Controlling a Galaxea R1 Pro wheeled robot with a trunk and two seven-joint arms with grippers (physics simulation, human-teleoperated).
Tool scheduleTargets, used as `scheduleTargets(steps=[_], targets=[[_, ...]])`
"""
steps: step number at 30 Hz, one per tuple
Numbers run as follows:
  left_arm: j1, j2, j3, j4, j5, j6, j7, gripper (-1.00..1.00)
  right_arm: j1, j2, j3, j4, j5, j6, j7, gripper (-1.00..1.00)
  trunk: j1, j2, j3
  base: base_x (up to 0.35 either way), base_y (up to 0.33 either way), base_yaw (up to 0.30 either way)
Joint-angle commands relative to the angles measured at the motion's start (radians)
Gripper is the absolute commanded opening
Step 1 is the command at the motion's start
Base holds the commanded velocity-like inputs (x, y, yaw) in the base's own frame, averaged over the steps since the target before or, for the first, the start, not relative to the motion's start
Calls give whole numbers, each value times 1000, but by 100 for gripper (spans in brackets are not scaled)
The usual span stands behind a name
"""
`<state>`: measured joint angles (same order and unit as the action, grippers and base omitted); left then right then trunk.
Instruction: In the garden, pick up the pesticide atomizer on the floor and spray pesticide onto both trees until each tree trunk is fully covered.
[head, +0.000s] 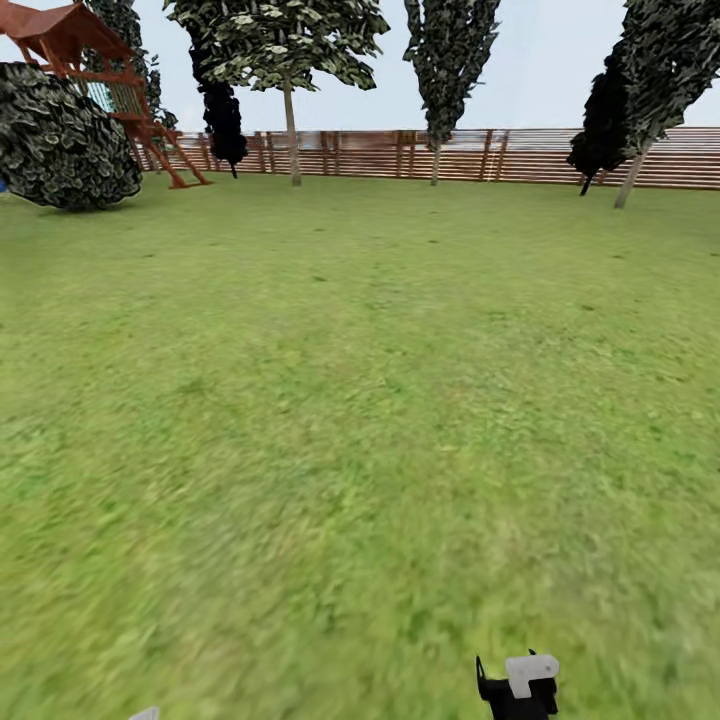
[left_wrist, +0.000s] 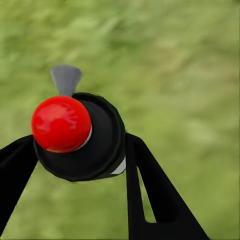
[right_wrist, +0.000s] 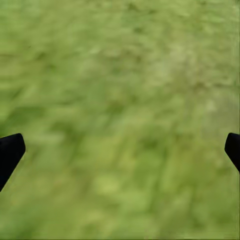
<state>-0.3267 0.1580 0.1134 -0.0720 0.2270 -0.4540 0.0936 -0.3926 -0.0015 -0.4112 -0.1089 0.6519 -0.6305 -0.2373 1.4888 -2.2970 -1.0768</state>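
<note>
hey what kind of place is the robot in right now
Most likely a fenced back garden: a wide grass lawn, a brown slatted wooden fence along the far edge with trees before it, and a red-brown wooden play structure in the corner.

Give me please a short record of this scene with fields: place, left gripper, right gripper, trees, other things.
place: grass lawn ringed by a wooden fence
left gripper: shut on a black bottle with a red round top
right gripper: open, nothing between its fingers, above grass
trees: several stand far off by the fence, for example one and another
other things: round bush, red-brown play structure
</note>
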Motion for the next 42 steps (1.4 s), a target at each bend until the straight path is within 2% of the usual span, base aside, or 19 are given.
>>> scheduleTargets(steps=[1, 16, 29, 33, 42], targets=[[0, 0, 0, 0, 0, 0, 0, -100, 0, 0, 0, 0, 0, 0, 0, 100, 0, 0, 0, 333, 108, 282], [1, 1, 0, 0, 3, 0, 0, -100, 0, 0, 1, 0, 2, 0, 3, 100, 0, 0, -6, 337, 19, 266], [7, 2, 3, 0, 7, 0, 0, -100, 0, -2, 2, 2, 5, 3, 8, 100, 0, 0, -7, 339, 0, 9], [8, 3, 4, 0, 8, 0, -1, -100, 0, -2, 4, 72, 12, 3, 9, 100, 0, 0, -7, 340, 0, 0], [8, 2, 0, 0, -1, 0, -2, -100, 1, 0, 4, 83, 9, 3, 7, 100, 0, 0, -7, 340, 0, 0]])
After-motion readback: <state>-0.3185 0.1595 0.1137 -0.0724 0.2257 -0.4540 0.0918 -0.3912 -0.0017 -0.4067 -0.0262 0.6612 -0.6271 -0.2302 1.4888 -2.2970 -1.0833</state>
